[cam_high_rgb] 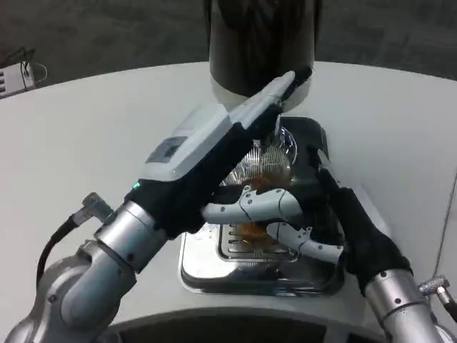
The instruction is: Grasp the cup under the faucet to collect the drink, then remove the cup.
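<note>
White round bench point(93, 121), dark floor beyond its far edge. Landmark: tall dark cylindrical drink dispenser with a pale base point(258, 50), standing at the far middle of the bench.

Just in front of the dispenser: shiny metal drip tray with a slotted grate point(214, 268), running from the dispenser base toward the robot.

Clear ribbed plastic cup point(270, 158) sits over the tray, directly in front of and below the dispenser's base. Amber tint shows through its wall. It appears upright, with the mouth up, though arm and fingers cover much of it, so exact tilt is uncertain. Faucet itself cannot be made out.

Left hand point(268, 96): forearm crosses diagonally from the near left, over the tray, up to the dispenser's base. Fingertips extended straight, lying against the lower front of the dispenser, just above the cup. Nothing seen held; fingers look straight rather than curled.

Right hand point(285, 214): comes in from the near right, on the robot's side of the cup. White fingers reach leftward across the grate below the cup, black palm beside the cup's right wall. Whether it actually clasps the cup I cannot tell; contact is hidden by the left forearm.

Far left of the dispenser, off the bench: small white item with cables point(18, 75).
</note>
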